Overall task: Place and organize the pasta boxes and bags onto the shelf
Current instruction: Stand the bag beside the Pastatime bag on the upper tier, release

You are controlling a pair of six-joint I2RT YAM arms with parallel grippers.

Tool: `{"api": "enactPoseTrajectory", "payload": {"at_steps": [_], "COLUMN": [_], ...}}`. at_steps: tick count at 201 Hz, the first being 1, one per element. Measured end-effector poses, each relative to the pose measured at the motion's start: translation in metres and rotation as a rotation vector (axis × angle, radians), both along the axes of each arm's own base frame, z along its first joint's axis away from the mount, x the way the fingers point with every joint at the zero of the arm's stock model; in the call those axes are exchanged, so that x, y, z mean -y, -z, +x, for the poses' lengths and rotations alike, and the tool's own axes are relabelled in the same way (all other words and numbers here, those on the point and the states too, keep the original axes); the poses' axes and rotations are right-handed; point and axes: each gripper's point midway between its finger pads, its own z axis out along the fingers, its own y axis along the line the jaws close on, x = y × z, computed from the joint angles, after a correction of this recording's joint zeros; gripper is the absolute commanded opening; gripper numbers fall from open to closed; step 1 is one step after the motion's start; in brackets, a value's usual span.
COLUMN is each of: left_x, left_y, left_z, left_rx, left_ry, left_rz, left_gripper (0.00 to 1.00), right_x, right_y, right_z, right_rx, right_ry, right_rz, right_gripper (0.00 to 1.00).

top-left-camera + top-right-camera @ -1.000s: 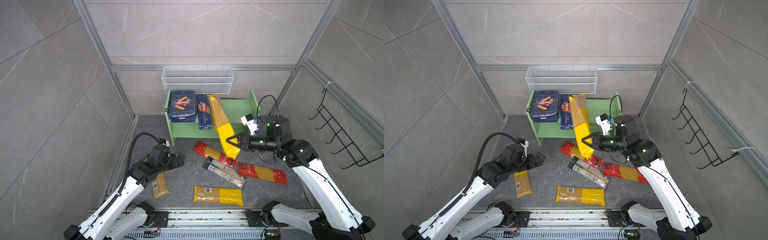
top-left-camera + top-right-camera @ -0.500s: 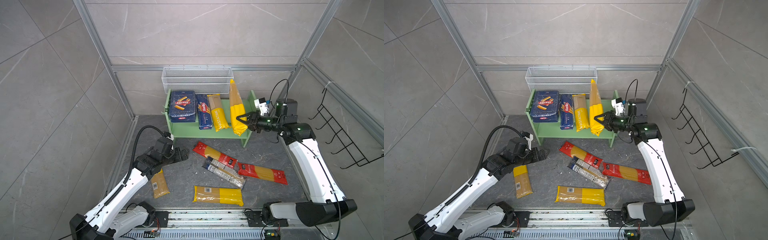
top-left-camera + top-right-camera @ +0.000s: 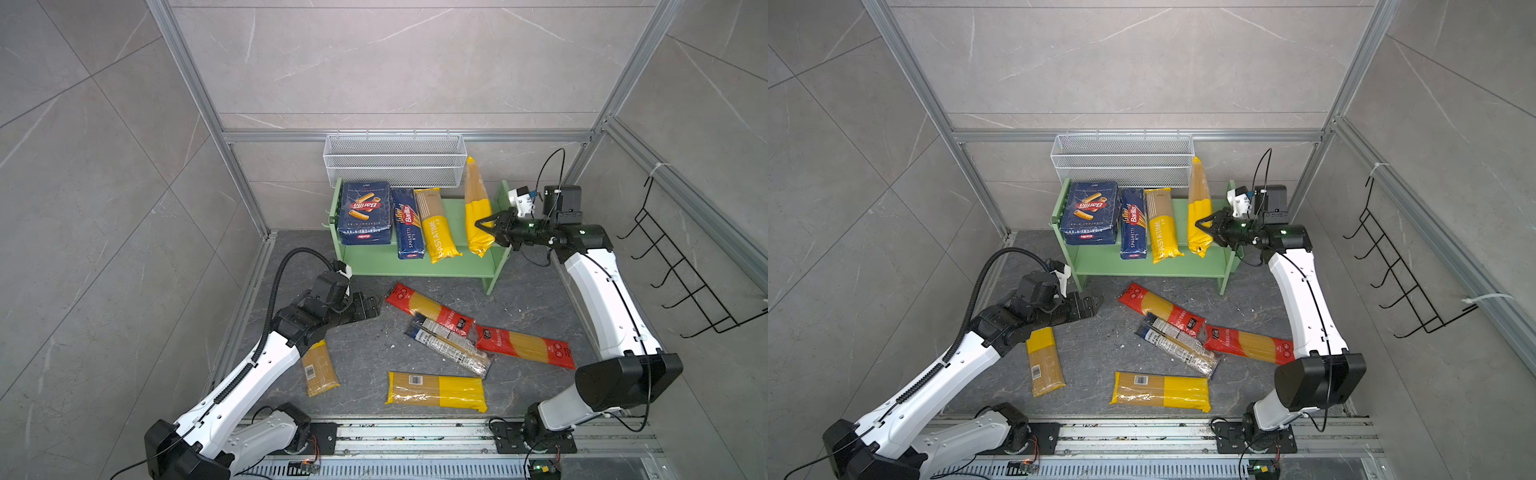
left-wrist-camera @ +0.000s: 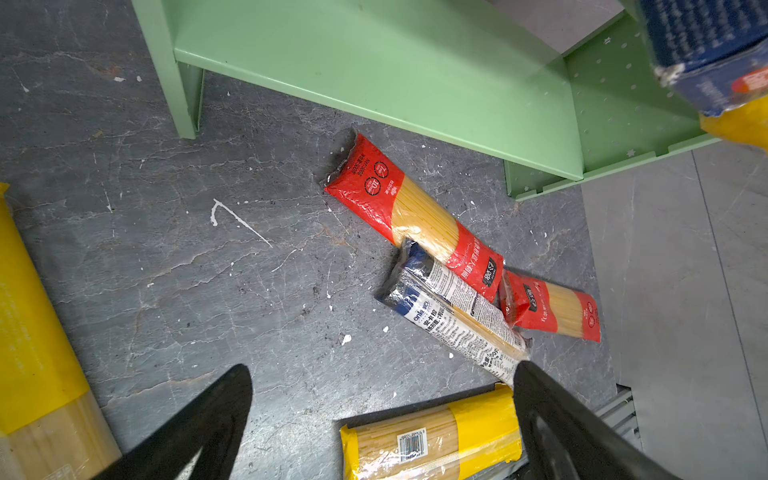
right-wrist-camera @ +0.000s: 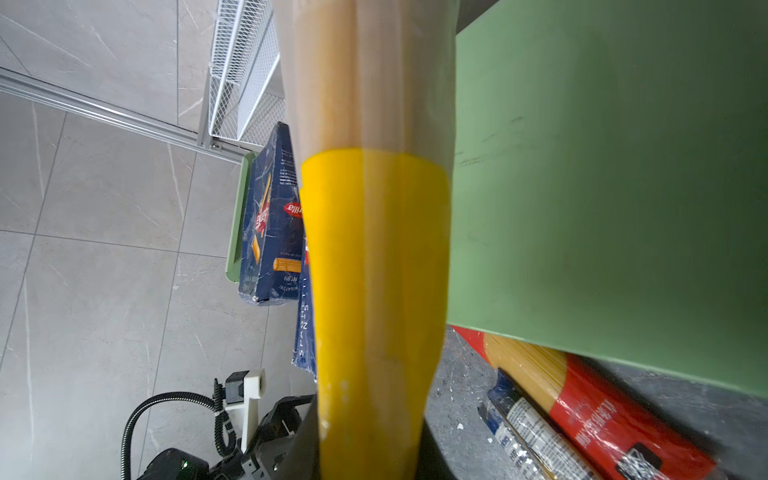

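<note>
Right claw (image 3: 484, 225) is clamped on the yellow end of the held yellow bag (image 3: 475, 195), which stands close to upright over the right part of the shelf (image 3: 415, 266), just inside the side panel. I cannot tell whether its lower end touches the tier.

Lined up on the shelf from the left are the rigatoni box (image 3: 365, 212), the spaghetti box (image 3: 408, 226) and a shelved yellow bag (image 3: 436, 230), then a gap before the one in the grip. So this looks like the placing step for item four.

The next move, as I read it: lower the bag, lean it in line with its neighbour, and let go without it toppling forward.

Left claw (image 3: 375, 305) hangs well above the counter (image 3: 365, 345), jaws spread wide and empty. It points toward the near red-ended bag (image 3: 428, 309).

Also on the counter are the far red-ended bag (image 3: 523, 345) and the printed clear bag (image 3: 451, 347), tucked against the near red one. There is also a front yellow bag (image 3: 436, 390) and a side yellow bag (image 3: 320, 370) by the left arm.
</note>
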Motion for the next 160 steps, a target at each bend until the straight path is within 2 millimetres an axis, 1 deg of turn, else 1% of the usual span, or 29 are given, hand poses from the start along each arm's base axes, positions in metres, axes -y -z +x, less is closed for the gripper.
{"api": "enactPoseTrajectory", "payload": {"at_steps": [35,70,117,160], "left_x": [0.001,0.003,0.005,0.006], "left_y": [0.001,0.003,0.002,0.002], "left_z": [0.001,0.004,0.006,0.005], "left_rx": [-0.001,0.001,0.008,0.005], "left_ry": [0.003,0.005,0.007,0.012], "left_rz": [0.003,0.004,-0.001,-0.005], "left_gripper": [1.00,1.00,1.00,1.00], "right_x": [0.002,0.009,0.023,0.031], "right_y": [0.005,0.015,0.033,0.040], "right_z": [0.009,0.016,0.013,0.012], "right_rx": [0.000,-0.016,-0.054,-0.061], "right_ry": [0.003,0.021,0.056,0.076], "right_rz": [-0.032,-0.098,-0.203,-0.258], "right_gripper": [0.00,0.00,0.00,0.00]}}
